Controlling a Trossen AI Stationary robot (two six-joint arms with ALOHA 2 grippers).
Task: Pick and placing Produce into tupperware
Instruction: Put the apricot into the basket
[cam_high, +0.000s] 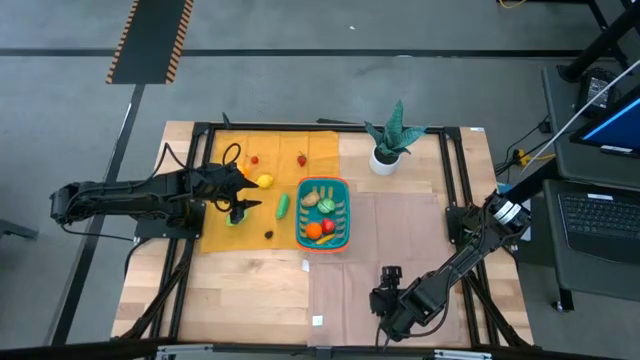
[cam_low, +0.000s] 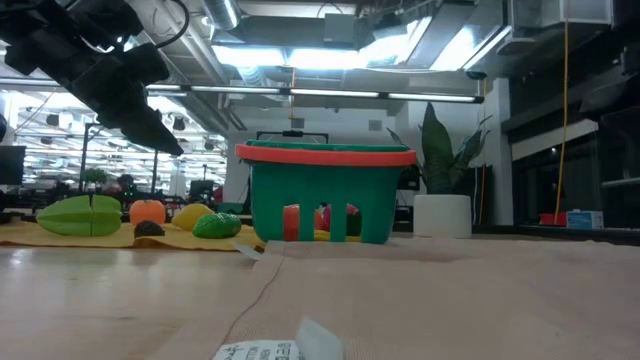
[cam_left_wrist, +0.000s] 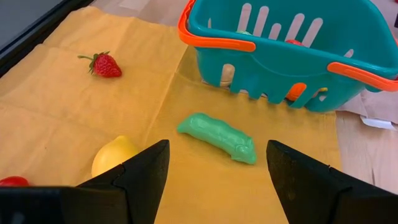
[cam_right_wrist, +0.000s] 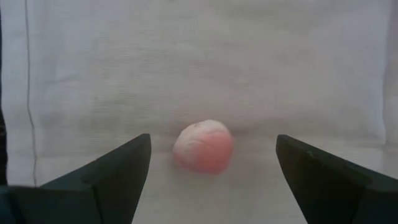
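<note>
The teal tupperware (cam_high: 345, 192) with an orange rim stands mid-table and holds several toy produce pieces. On the yellow cloth beside it lie a green pod (cam_left_wrist: 217, 137), a lemon (cam_left_wrist: 115, 155) and a strawberry (cam_left_wrist: 104, 65). My left gripper (cam_left_wrist: 216, 149) hovers open over the cloth, above the lemon and the pod. Near the table's front edge, my right gripper (cam_right_wrist: 213, 140) points down, open. A pink round fruit (cam_right_wrist: 204, 147) lies on the pale cloth between its fingers, apart from both. In the high view my right gripper (cam_high: 388, 295) hides that fruit.
A potted green plant (cam_high: 388, 140) stands at the far edge, right of centre. More small produce (cam_low: 150, 212) lies on the yellow cloth (cam_high: 218, 232) left of the basket. A paper label (cam_high: 317, 320) lies near the front edge. Black frame rails (cam_high: 455, 180) run along both sides.
</note>
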